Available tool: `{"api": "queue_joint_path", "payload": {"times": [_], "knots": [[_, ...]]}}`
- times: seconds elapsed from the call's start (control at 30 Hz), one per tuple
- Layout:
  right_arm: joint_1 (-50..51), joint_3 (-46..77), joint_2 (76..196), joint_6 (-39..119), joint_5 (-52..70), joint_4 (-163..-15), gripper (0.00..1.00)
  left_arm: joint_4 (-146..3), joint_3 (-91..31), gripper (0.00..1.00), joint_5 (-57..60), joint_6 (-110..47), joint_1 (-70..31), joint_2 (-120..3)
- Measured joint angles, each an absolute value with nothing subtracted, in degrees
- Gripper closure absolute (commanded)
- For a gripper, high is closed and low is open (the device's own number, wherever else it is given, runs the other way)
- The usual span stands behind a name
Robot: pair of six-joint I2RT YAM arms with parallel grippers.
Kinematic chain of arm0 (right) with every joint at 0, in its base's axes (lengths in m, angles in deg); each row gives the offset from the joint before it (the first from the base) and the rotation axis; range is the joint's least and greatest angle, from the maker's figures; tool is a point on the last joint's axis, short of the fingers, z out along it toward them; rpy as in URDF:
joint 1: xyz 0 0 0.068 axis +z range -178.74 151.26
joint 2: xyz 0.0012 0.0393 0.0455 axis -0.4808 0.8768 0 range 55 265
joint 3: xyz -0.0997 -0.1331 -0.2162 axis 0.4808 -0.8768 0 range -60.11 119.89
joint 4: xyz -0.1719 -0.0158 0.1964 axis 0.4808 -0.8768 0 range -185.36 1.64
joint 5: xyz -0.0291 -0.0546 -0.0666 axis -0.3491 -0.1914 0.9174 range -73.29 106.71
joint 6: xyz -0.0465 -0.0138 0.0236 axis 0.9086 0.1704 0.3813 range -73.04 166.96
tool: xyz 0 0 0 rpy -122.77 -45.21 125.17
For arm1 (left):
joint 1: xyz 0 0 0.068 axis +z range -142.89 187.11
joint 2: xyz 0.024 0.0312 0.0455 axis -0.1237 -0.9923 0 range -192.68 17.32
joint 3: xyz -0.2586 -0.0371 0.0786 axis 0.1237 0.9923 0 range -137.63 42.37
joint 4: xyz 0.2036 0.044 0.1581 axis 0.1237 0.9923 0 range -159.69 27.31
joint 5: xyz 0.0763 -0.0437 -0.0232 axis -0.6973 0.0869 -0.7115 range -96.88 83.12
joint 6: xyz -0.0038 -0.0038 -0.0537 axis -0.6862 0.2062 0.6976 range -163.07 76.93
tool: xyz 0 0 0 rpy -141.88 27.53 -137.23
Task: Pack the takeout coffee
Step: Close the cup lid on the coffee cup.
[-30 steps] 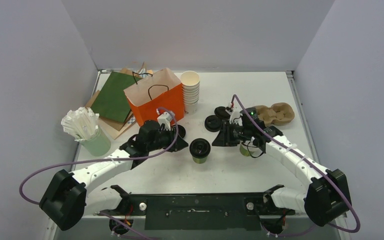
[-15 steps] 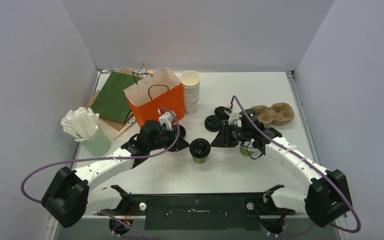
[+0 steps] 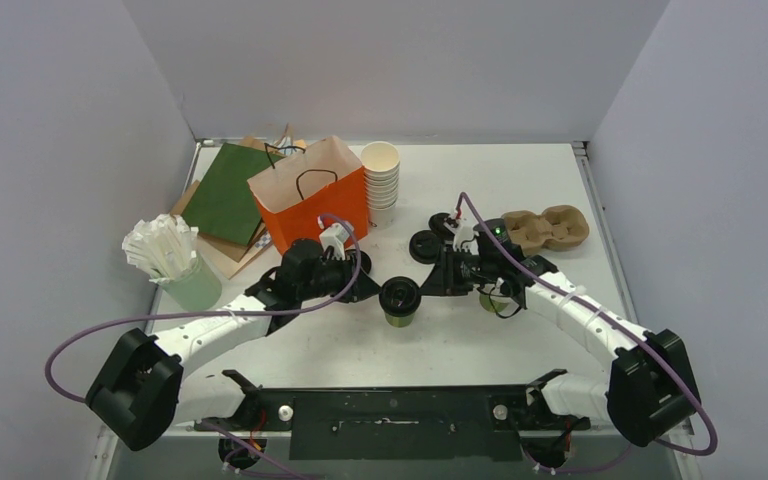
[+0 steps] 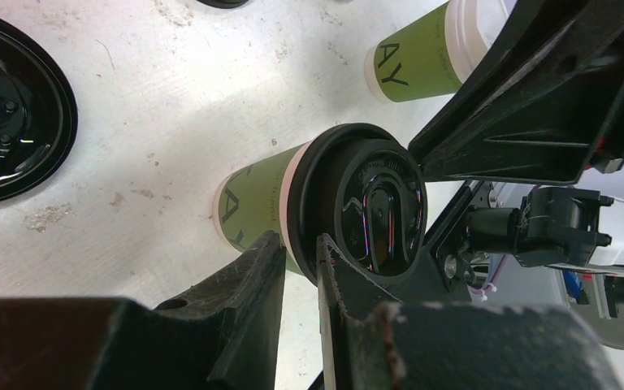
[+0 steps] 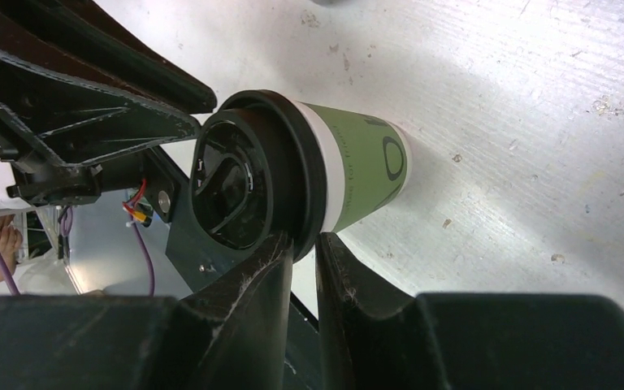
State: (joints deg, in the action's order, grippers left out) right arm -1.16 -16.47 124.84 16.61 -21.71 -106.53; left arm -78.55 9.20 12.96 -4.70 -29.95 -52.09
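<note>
Left gripper: reaching in from the left toward mid-worktop, fingers standing narrow with only a thin slot between them. The lid's rim is lining up with that slot, but I cannot tell whether it is being pinched.
Right gripper: coming in from the right to the same cup, fingers equally narrow, the rim again sitting at the slot. Whether it is gripping is unclear.
Black-lidded cup: standing upright about mid-worktop, a little toward the near edge, between the two grippers.
Its look: showing olive-green paper sides with darker lettering, and a white band under a round black lid with a raised sip tab.
Wrist views: showing the rim, the lettering and the fingertips close up, which the top view is not resolving.
Top view: showing both arms converging on the one cup, and the layout beyond.
White-lidded cup: standing just right of the first. It is lying mostly under the right arm from above and showing plainly in the left wrist view.
Change over the last second: the right gripper has been sliding left toward the cup, uncovering more of the pulp carrier. The cup is staying put.
Loose black lids: lying farther back, right of centre.
Orange bag and stack of white cups: standing toward the far edge, left of centre.
</note>
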Motion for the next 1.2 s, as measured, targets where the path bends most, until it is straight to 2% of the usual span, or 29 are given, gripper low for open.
{"api": "queue_joint_path", "payload": {"times": [0.53, 0.77, 1.2], "knots": [[-0.88, -17.87, 126.13, 16.59, -22.12, -104.67, 0.84, -80.85, 9.22, 0.85, 13.55, -4.44, -29.89, -54.45], [-0.88, -17.87, 126.22, 16.46, -22.25, -104.67, 0.88, -82.86, 9.24, 1.00, 13.83, -4.44, -29.89, -55.43], [-0.90, -17.87, 127.48, 15.96, -22.91, -104.34, 0.87, -86.66, 9.63, 1.00, 13.33, -4.73, -29.51, -57.44]]}}
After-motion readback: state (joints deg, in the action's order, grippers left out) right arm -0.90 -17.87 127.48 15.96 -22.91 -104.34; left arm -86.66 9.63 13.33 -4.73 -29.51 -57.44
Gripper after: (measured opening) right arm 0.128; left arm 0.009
